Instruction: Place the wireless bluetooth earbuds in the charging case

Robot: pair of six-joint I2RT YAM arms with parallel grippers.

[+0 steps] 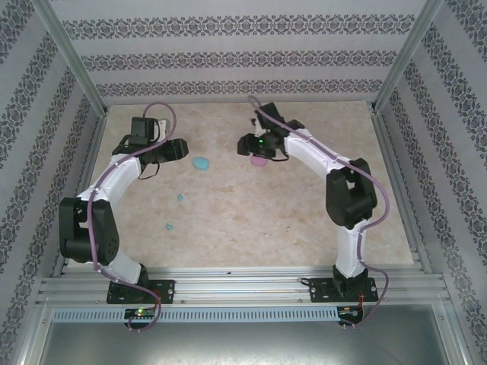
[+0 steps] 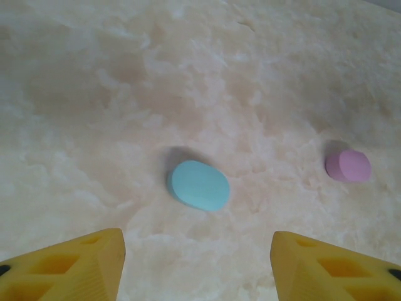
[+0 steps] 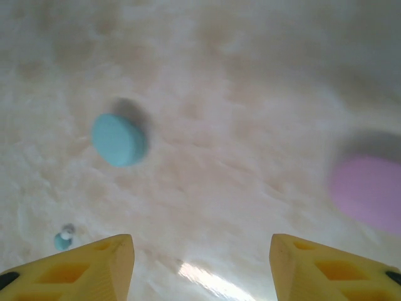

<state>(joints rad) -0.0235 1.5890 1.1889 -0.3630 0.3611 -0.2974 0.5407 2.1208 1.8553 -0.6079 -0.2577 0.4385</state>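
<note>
The left gripper (image 2: 197, 241) stands moderately spread. Its yellow fingers (image 2: 75, 263) are apart and grip nothing, with bare table (image 2: 94, 94) in the gap. At 12 o'clock from that gap lies the turquoise case (image 2: 198, 185), flat on the marbled top and clear of both fingers. At 3 o'clock from this case, well apart, rests the pink case (image 2: 348, 166).

The right gripper (image 3: 200, 241) is spread much the same, and nothing sits between its jaws. In its wrist view the pink case lies at 3 o'clock, cut by the frame edge. The turquoise case is at 10 o'clock. A light blue earbud (image 3: 62, 240) lies at 8 o'clock, just above the left fingertip, with a small grey speck just beside it that is too blurred to make out.

From above, the two grippers face each other over the far half of the table. The turquoise case lies between them, nearer the left one, at 4 o'clock from its tip. The pink case sits at 5 o'clock from the right gripper, partly under it. The first earbud (image 1: 181, 197) lies at 7 o'clock from the turquoise case. The second earbud (image 1: 169, 226) is farther out along the same line. Both lie loose on the table, outside either case and apart from both grippers.
</note>
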